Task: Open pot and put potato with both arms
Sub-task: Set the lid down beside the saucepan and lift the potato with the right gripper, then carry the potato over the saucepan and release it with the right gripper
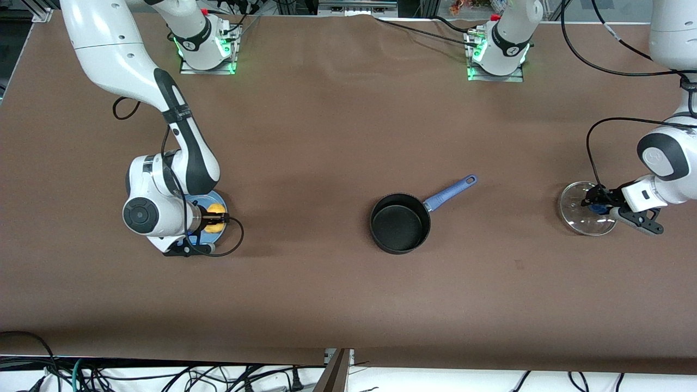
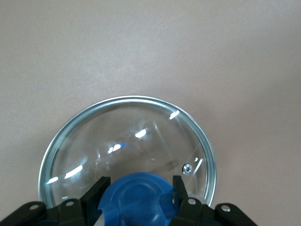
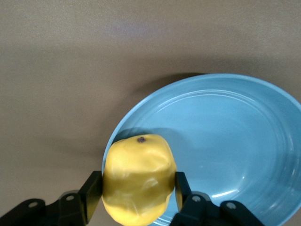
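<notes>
Potato sits between the closing right gripper fingers, on the light-blue plate at the right arm's end of the table. Left gripper grips the blue knob of the glass lid, at the left arm's end, well apart from the pot.

Step judged: lid off, potato being grasped, transfer pending. Next move calls for carrying the potato to over the open pot mid-table and releasing it inside, clear of the blue handle.

Right wrist view shows the potato still resting on the plate; front view hides this under the right arm. Front view alone shows the pot empty. Whether the lid rests on the table cannot be told.
</notes>
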Available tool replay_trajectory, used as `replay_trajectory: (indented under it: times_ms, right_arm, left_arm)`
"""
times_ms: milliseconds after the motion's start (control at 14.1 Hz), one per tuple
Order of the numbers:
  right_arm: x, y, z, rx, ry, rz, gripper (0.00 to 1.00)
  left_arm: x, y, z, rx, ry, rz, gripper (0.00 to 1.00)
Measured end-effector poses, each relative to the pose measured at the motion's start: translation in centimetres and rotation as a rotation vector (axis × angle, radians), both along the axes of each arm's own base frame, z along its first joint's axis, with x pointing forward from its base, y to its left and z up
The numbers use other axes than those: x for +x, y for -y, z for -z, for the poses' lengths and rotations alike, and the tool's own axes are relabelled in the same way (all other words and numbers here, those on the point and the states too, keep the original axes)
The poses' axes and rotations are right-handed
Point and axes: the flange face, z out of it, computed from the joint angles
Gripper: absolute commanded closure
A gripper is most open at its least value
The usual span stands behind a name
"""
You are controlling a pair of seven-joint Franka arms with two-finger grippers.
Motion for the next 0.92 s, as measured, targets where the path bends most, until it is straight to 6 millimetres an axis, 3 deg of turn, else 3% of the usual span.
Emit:
replay_trajectory:
  times_ms: [213, 284, 355, 497, 710, 923]
  right_arm:
    - [0.0, 0.1, 0.0, 0.0, 0.0, 0.002, 0.58]
    - [0.0, 0.2, -0.1, 0.0, -0.001, 0.002, 0.58]
    - [0.0, 0.2, -0.4, 0.0, -0.007, 0.002, 0.58]
    - [0.3, -0.1, -2.4, 0.003, -0.023, -0.001, 0.58]
    - [0.8, -2.1, -7.5, 0.062, -0.051, 0.061, 0.58]
    - [0.0, -7.7, -9.9, 0.101, -0.068, 0.165, 0.58]
  left_arm:
    - [-1.0, -1.7, 2.0, -0.034, 0.014, -0.014, 0.27]
    - [-1.1, -1.8, 2.2, -0.039, 0.015, -0.018, 0.19]
    - [-1.1, -1.7, 2.4, -0.041, 0.011, -0.019, 0.0]
    - [-1.0, -1.6, 2.7, -0.041, 0.009, -0.016, 0.0]
    - [0.3, -0.8, 1.2, -0.059, 0.009, -0.01, 0.0]
    - [2.8, 0.9, -3.1, -0.036, -0.02, 0.001, 0.0]
